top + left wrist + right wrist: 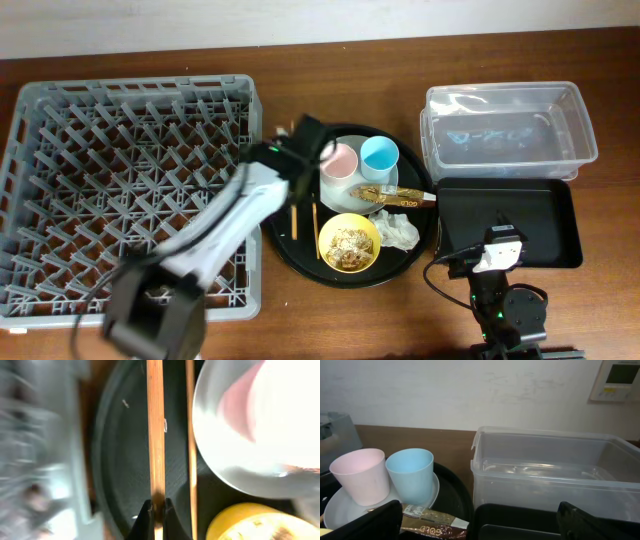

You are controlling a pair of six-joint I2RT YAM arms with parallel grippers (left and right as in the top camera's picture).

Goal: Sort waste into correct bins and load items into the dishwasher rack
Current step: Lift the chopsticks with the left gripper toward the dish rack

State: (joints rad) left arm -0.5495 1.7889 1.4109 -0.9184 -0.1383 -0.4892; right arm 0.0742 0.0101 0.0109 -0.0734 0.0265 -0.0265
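Note:
My left gripper point(293, 200) point(156, 510) is shut on one wooden chopstick point(155, 435) over the round tray's left side. The second chopstick point(316, 228) point(190, 435) lies beside it. The pale plate point(345, 197) carries the pink cup point(338, 160) and blue cup point(380, 155). The gold-brown wrapper point(395, 195) point(432, 525) lies across the plate's edge. The white tissue point(398, 232) sits beside the yellow bowl point(348, 243), which holds beige scraps. My right gripper point(500, 225) point(480, 525) is open and empty above the black rectangular tray point(545, 220).
The grey rack point(130, 180) fills the left side and holds nothing. The clear tub point(505, 92) point(545, 475) stands at the back right, behind the black rectangular tray. The round black tray point(290, 250) sits between the rack and the bins.

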